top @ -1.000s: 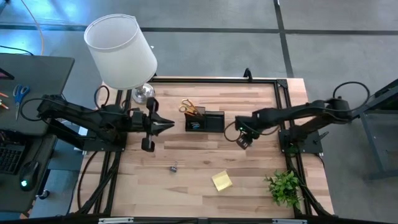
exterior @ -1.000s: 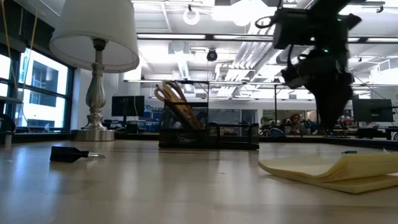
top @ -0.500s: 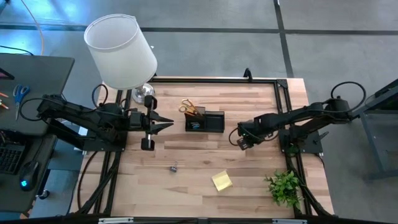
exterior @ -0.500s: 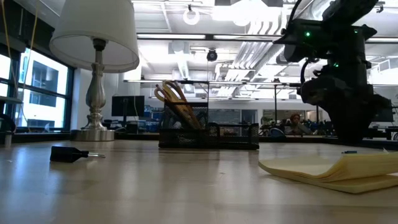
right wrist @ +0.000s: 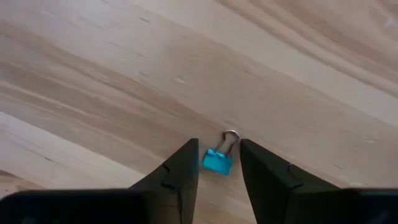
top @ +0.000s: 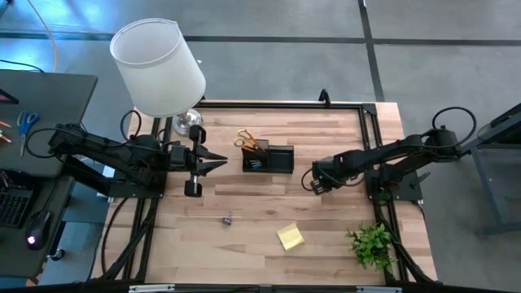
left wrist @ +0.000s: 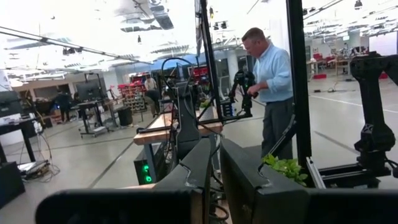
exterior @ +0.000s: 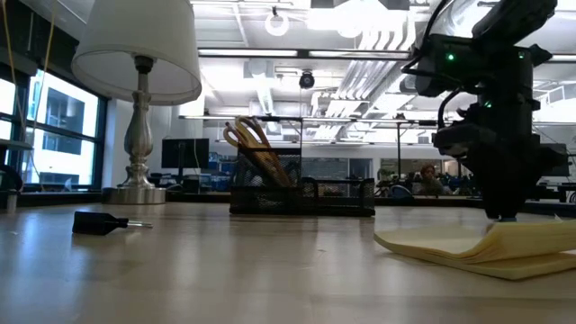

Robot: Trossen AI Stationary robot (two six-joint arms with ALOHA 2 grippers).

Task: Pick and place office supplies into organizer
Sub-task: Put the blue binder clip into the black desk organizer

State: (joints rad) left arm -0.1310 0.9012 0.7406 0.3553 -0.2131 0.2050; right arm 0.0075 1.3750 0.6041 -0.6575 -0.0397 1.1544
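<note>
A small blue binder clip [right wrist: 217, 161] lies on the wooden table. My right gripper [right wrist: 219, 168] points down over it, open, with one finger on either side of the clip; I cannot tell whether they touch it. It stands right of the black organizer [top: 269, 159], which holds yellow-handled scissors [top: 247, 140]. A yellow sticky-note pad [top: 291, 237] and a black binder clip [top: 228, 217] lie nearer the front edge. My left gripper [top: 221, 165] is shut and empty, level above the table, left of the organizer.
A white-shaded lamp [top: 159, 69] stands at the far left corner. A small green plant [top: 374, 244] stands at the near right corner. Bare wood lies between the organizer and the pad. A person [left wrist: 270, 87] stands in the room beyond the table.
My right gripper has come down toward the table, a little toward the near edge, and now stands low over the blue clip. The left arm has kept still.
</note>
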